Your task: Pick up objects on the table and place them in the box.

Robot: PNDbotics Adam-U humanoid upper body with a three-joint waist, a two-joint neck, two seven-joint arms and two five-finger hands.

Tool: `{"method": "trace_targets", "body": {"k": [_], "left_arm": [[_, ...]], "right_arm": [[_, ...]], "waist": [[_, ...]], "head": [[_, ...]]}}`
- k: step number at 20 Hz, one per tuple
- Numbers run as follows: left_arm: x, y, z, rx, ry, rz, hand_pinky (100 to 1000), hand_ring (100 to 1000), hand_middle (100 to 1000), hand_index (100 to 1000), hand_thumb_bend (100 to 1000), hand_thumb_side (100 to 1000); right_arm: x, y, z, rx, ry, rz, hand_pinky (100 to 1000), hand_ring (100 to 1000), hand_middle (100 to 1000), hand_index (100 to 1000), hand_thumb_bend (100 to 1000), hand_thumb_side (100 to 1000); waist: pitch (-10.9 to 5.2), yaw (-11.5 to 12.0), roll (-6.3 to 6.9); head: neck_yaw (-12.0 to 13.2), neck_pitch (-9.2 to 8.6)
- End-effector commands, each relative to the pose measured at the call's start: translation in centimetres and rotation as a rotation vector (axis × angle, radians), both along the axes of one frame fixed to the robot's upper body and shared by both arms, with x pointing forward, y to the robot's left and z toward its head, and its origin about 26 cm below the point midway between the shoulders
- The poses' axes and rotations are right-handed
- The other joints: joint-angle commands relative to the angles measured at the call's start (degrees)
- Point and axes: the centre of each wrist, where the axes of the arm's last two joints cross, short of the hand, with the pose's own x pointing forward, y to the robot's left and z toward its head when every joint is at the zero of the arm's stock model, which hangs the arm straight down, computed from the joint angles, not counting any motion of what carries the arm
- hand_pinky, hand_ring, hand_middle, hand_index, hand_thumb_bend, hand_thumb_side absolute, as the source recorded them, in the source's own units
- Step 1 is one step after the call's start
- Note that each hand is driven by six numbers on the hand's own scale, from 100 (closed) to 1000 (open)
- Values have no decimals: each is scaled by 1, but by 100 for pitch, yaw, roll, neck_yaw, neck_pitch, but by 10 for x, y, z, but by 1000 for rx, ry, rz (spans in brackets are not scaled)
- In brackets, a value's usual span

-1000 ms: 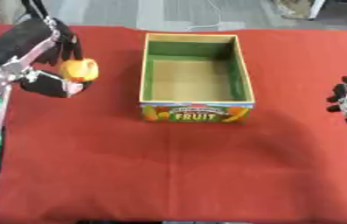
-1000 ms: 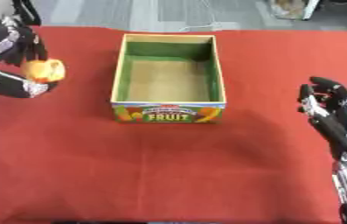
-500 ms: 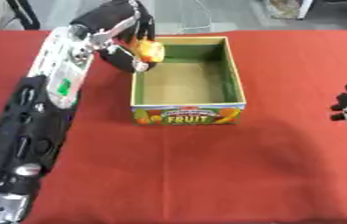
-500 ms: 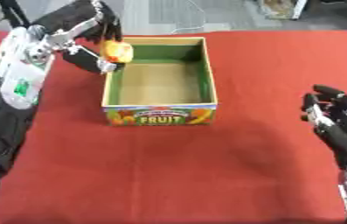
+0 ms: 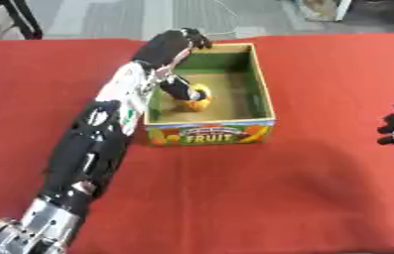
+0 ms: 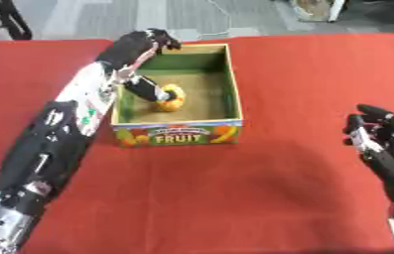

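Reaching over the near-left wall of the green-lined box (image 5: 265, 94), the left hand (image 6: 148, 87) is opening its fingers off a yellow-orange fruit (image 6: 171, 97) that is sitting low inside the box, close to its left wall. Out at the right edge, well apart from the box, the right hand (image 6: 380, 135) is hovering over the red tablecloth (image 5: 261, 193) with its fingers relaxed and holding nothing.

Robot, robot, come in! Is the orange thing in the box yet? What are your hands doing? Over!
Left hand inside the FRUIT box, fingers opening off the orange fruit. Right hand open, idle at the right edge. Nothing in the way.
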Motion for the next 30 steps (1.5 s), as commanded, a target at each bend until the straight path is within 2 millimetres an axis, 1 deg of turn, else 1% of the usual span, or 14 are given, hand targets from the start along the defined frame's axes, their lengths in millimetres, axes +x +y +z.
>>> {"method": "trace_targets", "body": {"k": [1, 4, 6, 9, 10, 12, 13, 16, 21, 24, 30], "left_arm": [[1, -1, 8, -117, -191, 14, 749, 748, 774, 847, 902, 480], [-4, 4, 10, -266, -329, 7, 730, 731, 756, 830, 886, 468], [-9, 6, 13, -323, -358, -7, 730, 730, 756, 829, 884, 468], [-12, 7, 17, -347, -359, -16, 730, 730, 756, 829, 884, 468], [-12, 9, 18, -352, -362, -15, 701, 704, 736, 807, 831, 431], [-16, 26, 17, -368, -391, -16, 687, 693, 727, 799, 806, 415], [-19, 35, 16, -380, -409, -20, 687, 692, 726, 798, 803, 413], [-30, 63, 15, -417, -448, -27, 646, 660, 701, 775, 767, 379], [-54, 107, 8, -460, -438, 31, 596, 615, 663, 754, 741, 391], [-72, 125, 0, -484, -385, 91, 562, 594, 643, 742, 723, 409], [-106, 153, -20, -577, -260, 223, 523, 549, 594, 719, 703, 429]], "right_arm": [[2, -2, 7, -12, -21, 2, 556, 619, 617, 789, 249, 409], [1, -3, 6, -12, -17, -4, 557, 619, 617, 789, 248, 409], [1, -4, 5, -10, -15, -6, 557, 619, 617, 789, 248, 409], [1, -4, 5, -10, -15, -7, 557, 619, 617, 789, 248, 409], [0, -4, 5, -10, -14, -8, 557, 619, 617, 790, 247, 409], [-1, -7, 4, -9, -11, -20, 557, 619, 617, 790, 247, 408], [-1, -8, 3, -8, -9, -26, 557, 619, 617, 790, 247, 408], [-2, -11, 2, -7, -8, -37, 557, 619, 617, 790, 248, 408], [-3, -14, 3, -5, -10, -54, 557, 619, 617, 790, 249, 408], [-3, -15, 4, -7, -16, -56, 557, 619, 617, 790, 251, 408], [-3, -16, 6, -8, -22, -63, 557, 619, 617, 790, 253, 407]], "waist": [[-103, 9, -21], [-126, 54, -15], [-139, 85, -14], [-143, 94, -13], [-158, 115, -13], [-193, 245, -30], [-203, 288, -36], [-222, 389, -48], [-215, 528, -43], [-190, 616, -49], [-138, 712, -66]], "head": [[15, -67], [4, -57], [-12, -54], [-18, -53], [-34, -48], [-119, -29], [-145, -21], [-210, -4], [-309, -8], [-356, -21], [-385, -55]]}}
